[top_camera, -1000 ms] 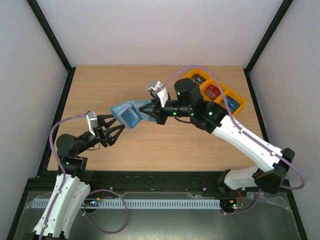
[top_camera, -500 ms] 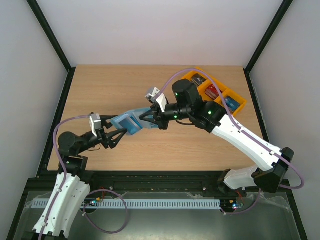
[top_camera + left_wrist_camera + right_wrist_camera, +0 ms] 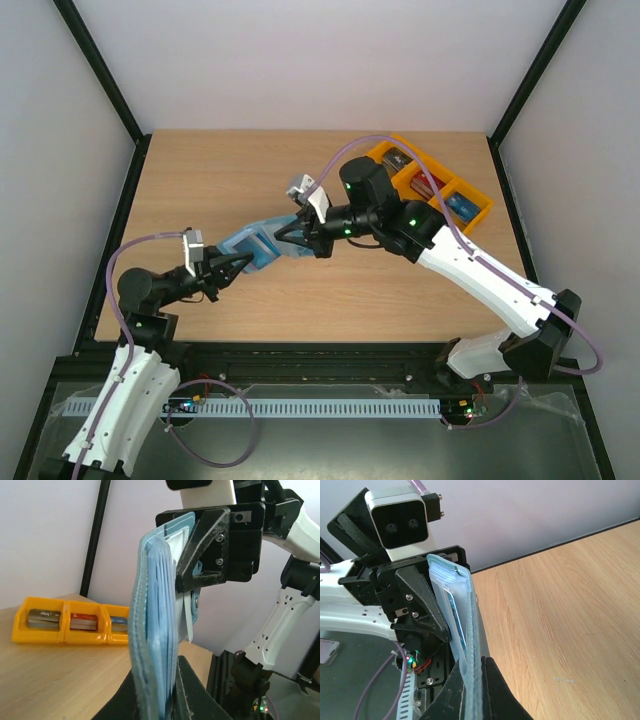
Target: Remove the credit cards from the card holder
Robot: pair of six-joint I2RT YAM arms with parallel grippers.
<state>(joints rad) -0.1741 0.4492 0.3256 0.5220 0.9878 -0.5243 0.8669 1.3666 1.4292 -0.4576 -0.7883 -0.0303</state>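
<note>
The teal-blue card holder [image 3: 258,243] hangs above the table's middle, held from both ends. My left gripper [image 3: 237,263] is shut on its near-left end, and my right gripper [image 3: 283,240] is shut on its far-right end. In the left wrist view the card holder [image 3: 155,620] stands edge-on in my left gripper [image 3: 160,675]. The right wrist view shows the card holder [image 3: 467,625] pinched in my right gripper [image 3: 472,672]. A blue credit card's edge [image 3: 454,611] shows in a clear pocket. Dark grey [image 3: 44,618], red [image 3: 83,621] and blue [image 3: 119,623] credit cards lie in the orange tray.
The orange three-compartment tray [image 3: 377,152] sits at the table's back right, behind my right arm, and appears as the orange tray [image 3: 30,635] in the left wrist view. Black frame posts run up both sides of the table.
My left gripper, open a second ago, has shut on the card holder's near end. The right gripper carried the holder slightly down and left toward it.
</note>
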